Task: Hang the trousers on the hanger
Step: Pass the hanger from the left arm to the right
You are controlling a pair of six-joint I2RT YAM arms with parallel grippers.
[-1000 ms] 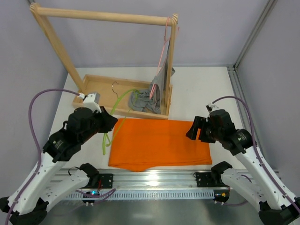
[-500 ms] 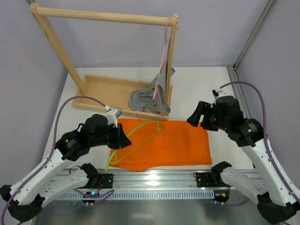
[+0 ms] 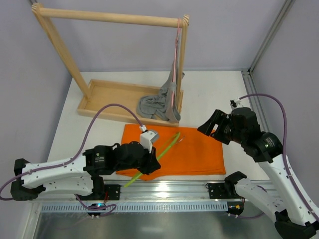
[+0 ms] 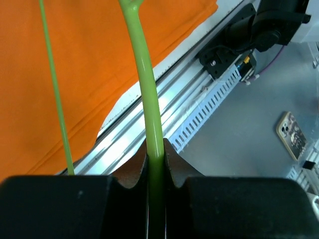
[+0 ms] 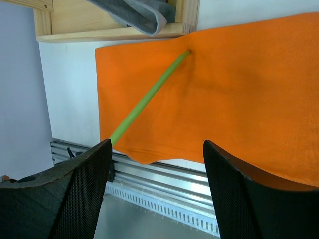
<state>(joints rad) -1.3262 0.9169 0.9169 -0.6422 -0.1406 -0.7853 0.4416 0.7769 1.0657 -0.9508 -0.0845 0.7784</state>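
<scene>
Wooden tray (image 3: 99,92) holds slumped grey garment (image 3: 154,105), seemingly hung from pink hanger (image 3: 175,59), left wrist view shows left gripper (image 4: 155,152) pinching lime-green hanger (image 4: 144,74) over trousers (image 4: 94,50), right gripper (image 5: 157,145) spread, empty.

1. One pair of orange trousers (image 3: 192,149).
2. Two hangers: one lime-green hanger (image 3: 167,145) and one pink hanger (image 3: 175,62).
3. One grey garment (image 3: 153,105).
4. One wooden rack (image 3: 109,18), with one tray base.
5. Two robot arms, each carrying one tool: the left tool (image 4: 155,160) and the right tool (image 3: 208,125).
6. Two purple cables, one on each arm.
7. One table (image 3: 214,89).
</scene>
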